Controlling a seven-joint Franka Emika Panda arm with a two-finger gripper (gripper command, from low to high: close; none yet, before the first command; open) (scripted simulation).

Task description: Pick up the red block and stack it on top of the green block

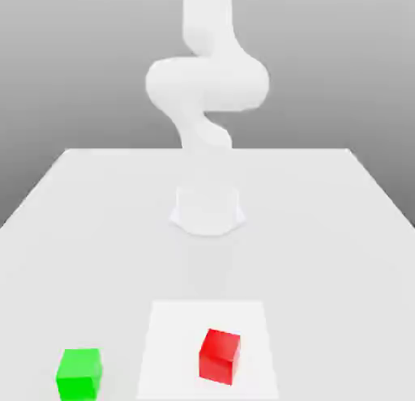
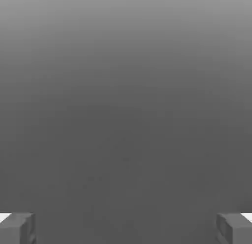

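Observation:
The red block [image 1: 220, 356] sits on the table near its front edge, a little to the exterior view's right of centre, on a paler square patch [image 1: 166, 343]. The green block [image 1: 79, 373] rests on the table to the red block's left in that view, about two block widths away and apart from it. The white arm [image 1: 207, 83] rises from its base [image 1: 207, 209] behind both blocks and curls high above the table. In the hand view my gripper [image 2: 126, 229] is open, its two grey fingertips [image 2: 17, 228] far apart with plain grey background between them.
The white table [image 1: 340, 253] spreads wide around the arm's base, and its far edge runs behind the arm. Both blocks lie close to the near edge of the exterior view.

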